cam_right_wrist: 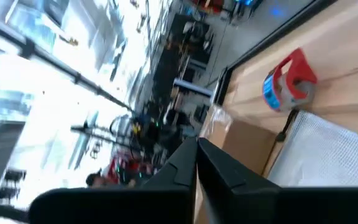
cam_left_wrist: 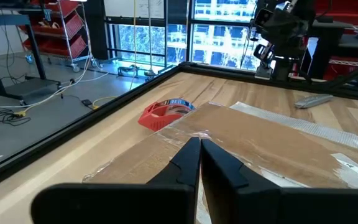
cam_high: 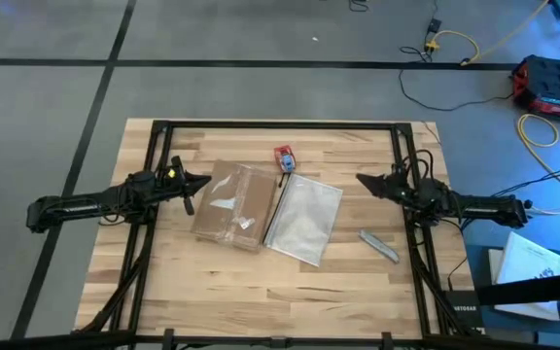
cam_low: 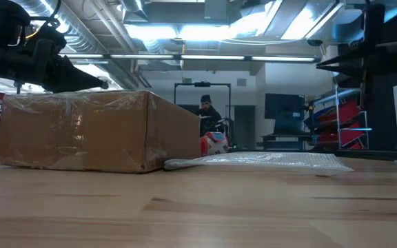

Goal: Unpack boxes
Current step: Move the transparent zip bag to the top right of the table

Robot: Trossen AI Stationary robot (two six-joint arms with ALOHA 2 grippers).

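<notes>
A shallow brown cardboard box (cam_high: 233,202) with clear tape strips lies flat on the wooden table, left of centre. A clear, silvery plastic bag (cam_high: 304,219) lies flat against the box's right side. A small red-and-blue tape dispenser (cam_high: 285,157) stands just beyond them. My left gripper (cam_high: 206,181) is shut, pointing level over the box's left edge; in the low view it hangs (cam_low: 102,85) just above the box top (cam_low: 81,96), apart from it. My right gripper (cam_high: 362,180) is shut and rolled on its side, in the air right of the bag, pointing at the bag and box.
A grey utility knife (cam_high: 379,245) lies on the table near the right arm. A black frame rail (cam_high: 280,125) runs along the table's far edge and sides. A person (cam_low: 207,110) stands in the room beyond the table. Bare wood lies along the near edge.
</notes>
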